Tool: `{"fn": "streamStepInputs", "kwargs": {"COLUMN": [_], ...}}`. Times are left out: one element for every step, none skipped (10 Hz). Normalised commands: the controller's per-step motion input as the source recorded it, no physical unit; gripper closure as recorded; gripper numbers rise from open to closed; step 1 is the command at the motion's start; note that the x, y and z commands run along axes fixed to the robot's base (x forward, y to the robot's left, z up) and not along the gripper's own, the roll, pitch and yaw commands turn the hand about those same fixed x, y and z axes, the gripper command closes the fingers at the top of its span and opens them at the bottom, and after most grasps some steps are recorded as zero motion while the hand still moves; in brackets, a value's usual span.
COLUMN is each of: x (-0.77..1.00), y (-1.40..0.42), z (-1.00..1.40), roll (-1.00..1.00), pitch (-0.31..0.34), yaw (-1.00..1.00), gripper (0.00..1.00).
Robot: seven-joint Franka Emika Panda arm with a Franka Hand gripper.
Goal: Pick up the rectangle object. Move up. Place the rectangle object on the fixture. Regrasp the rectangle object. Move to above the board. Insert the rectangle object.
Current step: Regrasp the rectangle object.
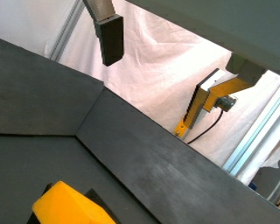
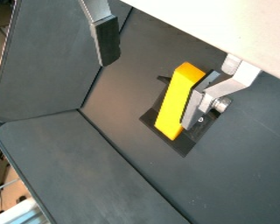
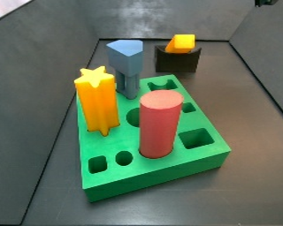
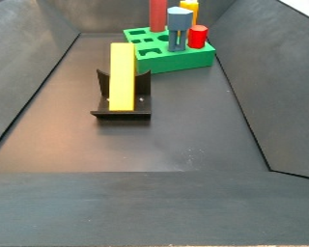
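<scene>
resting on the fixture (image 4: 121, 108), rectangle object (image 4: 121, 69); gripper (image 2: 105, 39) apart.

Even, bright lighting; soft shadows; sharp focus.

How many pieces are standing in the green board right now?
4: yellow star post at one edge, blue-grey peg at the middle of the edge nearest the fixture, red cylinder mid-board, short red piece at a corner. Gripper is off to the side, holding nothing.

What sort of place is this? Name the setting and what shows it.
Probably a robot lab test cell for peg insertion: dark walled floor, green board holding shaped pegs, rectangle object lying on the fixture. The gripper, one finger visible, hangs above, holding nothing visible.
</scene>
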Motion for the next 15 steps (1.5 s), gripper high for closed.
{"fn": "streamStepInputs", "kwargs": {"x": [0.1,0.04,0.04,0.05,0.06,0.07,0.07,0.08,0.08,0.08,0.08,0.06,0.06,0.06,0.06], "y": [-0.05,0.05,0.05,0.04,0.04,0.03,0.03,0.03,0.02,0.02,0.02,0.01,0.01,0.01,0.0], "z": [-0.01,-1.0,-1.0,-1.0,-1.0,-1.0,-1.0,-1.0,-1.0,-1.0,-1.0,-0.73,-0.62,-0.4,-0.2], "roll": [0.19,0.12,0.12,0.12,0.1,0.08,0.07,0.07,0.06,0.06,0.06,0.05,0.05,0.05,0.05], "pitch": [0.026,-0.05,-0.055,-0.102,-0.136,-0.147,-0.15,-0.148,-0.135,-0.114,-0.101,-0.061,-0.049,-0.018,0.005], "yaw": [0.23,0.24,0.23,0.17,0.12,0.08,0.05,0.0,-0.04,-0.06,-0.07,-0.07,-0.07,-0.06,-0.04], "gripper": [0.0,0.0,0.0,0.0,0.0,0.0,0.0,0.0,0.0,0.0,0.0,0.0,0.0,0.0,0.0]}}
